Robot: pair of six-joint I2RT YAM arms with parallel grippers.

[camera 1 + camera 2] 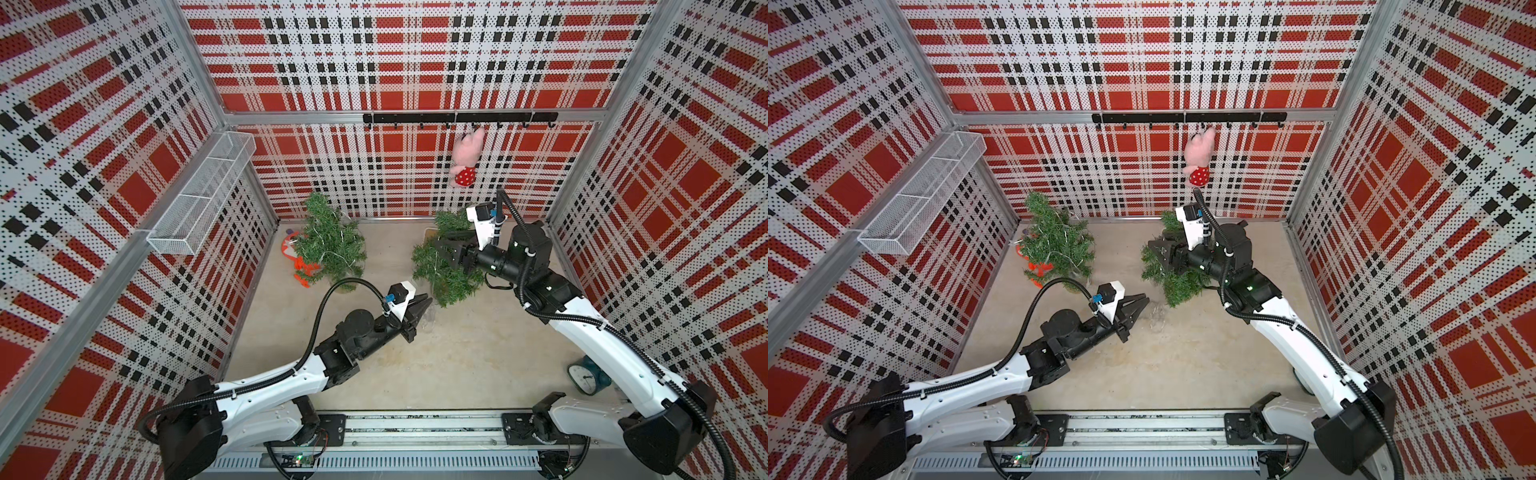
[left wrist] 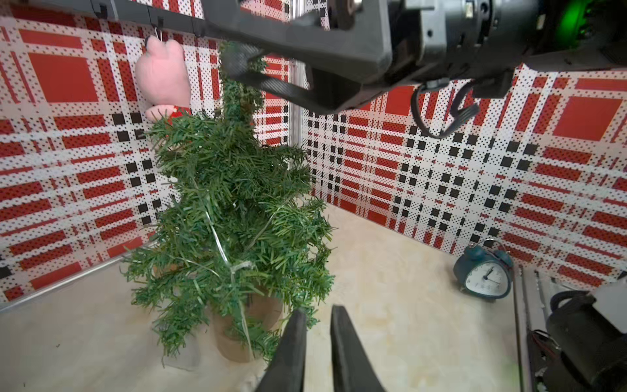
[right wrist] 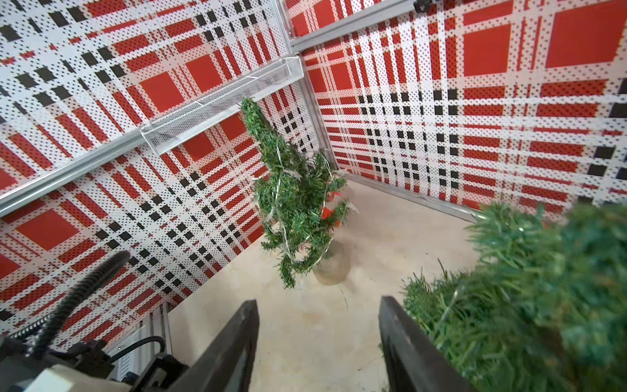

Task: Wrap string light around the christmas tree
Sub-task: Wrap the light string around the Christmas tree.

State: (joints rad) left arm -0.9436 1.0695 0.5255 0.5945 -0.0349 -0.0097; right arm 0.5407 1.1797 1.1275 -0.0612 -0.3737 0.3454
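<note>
Left gripper (image 1: 428, 300) hangs just below the middle of the frame in both top views. Its two dark fingers (image 2: 295, 334) stand a narrow slit apart, and nothing shows between them. Just beyond its tips a loose tangle of clear wire (image 1: 1156, 316) lies on the pale table (image 1: 415, 365); whether it joins the wire on the tree cannot be told. At the lower right of the frame a teal alarm clock (image 1: 584, 378) stands near the right arm's base.

Further back, right of centre, the christmas tree (image 1: 446, 270) stands upright in a brown pot (image 2: 251, 325). The string light (image 2: 217, 237) is a thin silvery strand that runs down through the lower branches to the pot. The right gripper (image 3: 319, 307) sits at the tree's upper part with its jaws well apart and nothing between them. In the right wrist view one finger (image 3: 403, 342) rests against the needles, with the foliage outside the gap.

Left of centre a second small tree (image 1: 330, 245) stands, already looped with wire, with an orange object (image 1: 301, 270) beside its base. On the back wall a pink plush toy (image 1: 467, 156) hangs from a black hook rail (image 1: 415, 118). A white wire basket (image 1: 203, 195) is fixed to the wall at the left of the frame.
</note>
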